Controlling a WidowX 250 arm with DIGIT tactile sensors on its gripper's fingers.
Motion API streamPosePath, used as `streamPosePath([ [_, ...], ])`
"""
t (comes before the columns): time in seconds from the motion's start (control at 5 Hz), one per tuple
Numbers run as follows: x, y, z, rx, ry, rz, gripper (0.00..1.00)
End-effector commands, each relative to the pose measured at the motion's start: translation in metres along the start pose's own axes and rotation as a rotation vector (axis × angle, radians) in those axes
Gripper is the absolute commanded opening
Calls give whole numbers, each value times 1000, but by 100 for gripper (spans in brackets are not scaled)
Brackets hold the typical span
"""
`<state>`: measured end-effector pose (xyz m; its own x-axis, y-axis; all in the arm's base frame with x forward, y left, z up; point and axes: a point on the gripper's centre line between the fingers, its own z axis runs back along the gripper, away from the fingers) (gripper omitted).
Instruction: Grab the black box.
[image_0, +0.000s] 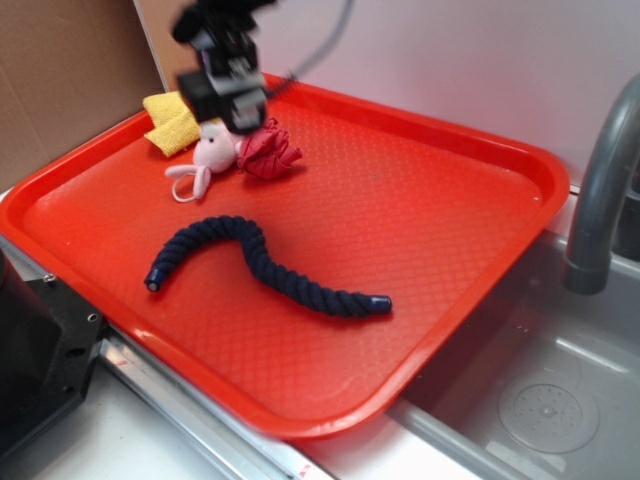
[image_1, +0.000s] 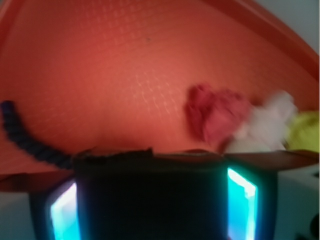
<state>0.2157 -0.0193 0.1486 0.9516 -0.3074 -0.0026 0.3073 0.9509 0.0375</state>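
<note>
1. Red tray (image_0: 440, 230), textured surface, takes up most of the exterior view and lies beside a steel sink (image_0: 540, 390). A grey faucet (image_0: 600, 190) stands at the tray's right edge.
2. Dark-blue twisted rope (image_0: 262, 268) lies in an S-curve at mid-tray, well apart from the toy cluster. In the wrist view, its end shows at the left edge (image_1: 22, 137).
3. Gripper (image_1: 152, 202) is above the tray's far-left corner, up off the surface. Its jaws are closed in partway, only as far as the black box between them allows. The wrist view shows cyan-lit fingers (image_1: 242, 200) on either side of a dark block, pressed against its sides.
4. Black box (image_0: 228, 98) is in the gripper's grasp, raised clear of the tray and hanging right over the toys. It is blurred in the exterior view. In the wrist view it fills the bottom centre (image_1: 150, 195).
5. Yellow cloth (image_0: 172, 122) lies in the far-left corner, partly behind the box.
6. Pink plush toy (image_0: 208, 158) sits just right of the cloth, touching it, with a looped strap trailing toward the near side.
7. Crumpled red toy (image_0: 270, 152) lies against the plush toy's right side. It is blurry, so I cannot tell what kind of toy it is.
</note>
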Motion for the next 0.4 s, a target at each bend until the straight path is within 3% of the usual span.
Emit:
streamPosePath([
  [0.0, -31, -12, 56, 73, -66, 194, 0],
  [0.2, -28, -19, 49, 110, -52, 148, 0],
])
